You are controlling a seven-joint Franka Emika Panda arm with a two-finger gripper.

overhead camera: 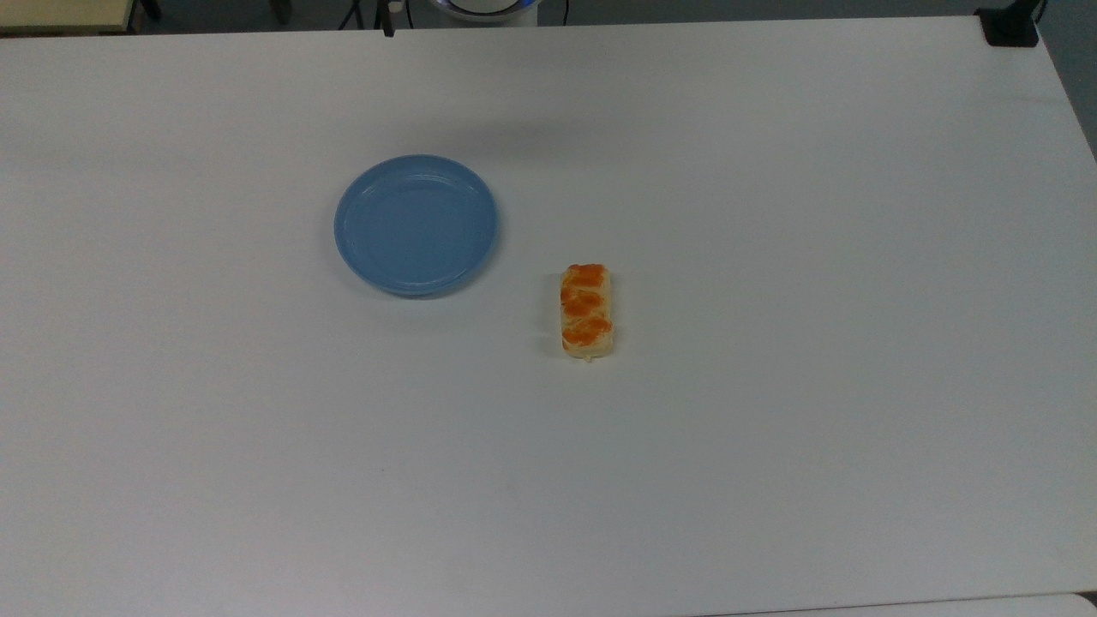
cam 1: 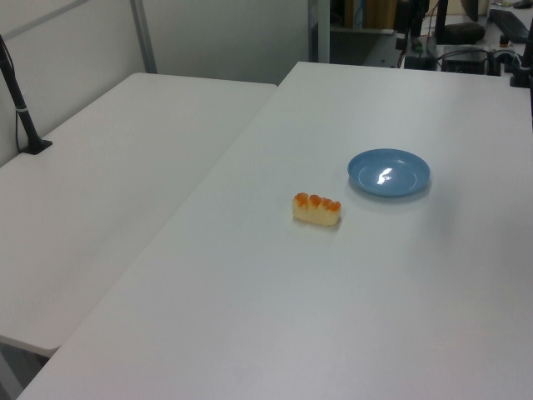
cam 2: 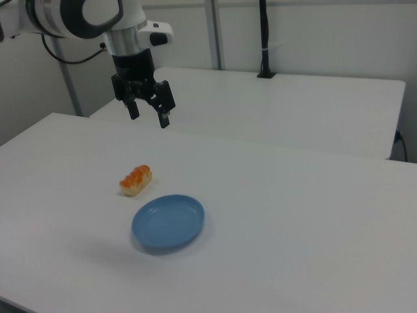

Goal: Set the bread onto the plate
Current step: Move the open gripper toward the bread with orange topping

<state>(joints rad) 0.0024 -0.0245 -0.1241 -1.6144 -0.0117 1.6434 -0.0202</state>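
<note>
Pincer: black two-finger pincer (cam 2: pixel 148 116) hangs high above the counter, fingers spread, holding nothing.
Bread: small pale-yellow oblong bread bar with orange glaze (overhead camera: pixel 587 311) lies flat on the white counter (overhead camera: pixel 771 257), near the plate, apart.
Plate: round light-blue plastic plate (overhead camera: pixel 416 224), bare.

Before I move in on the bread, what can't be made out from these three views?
- Underside of the bread: hidden in all views; it lies flat on the table.
- Arm above the gripper: cut off by the right view's top-left edge.
- Gripper's height over the table: not judgeable from the right view.
</note>
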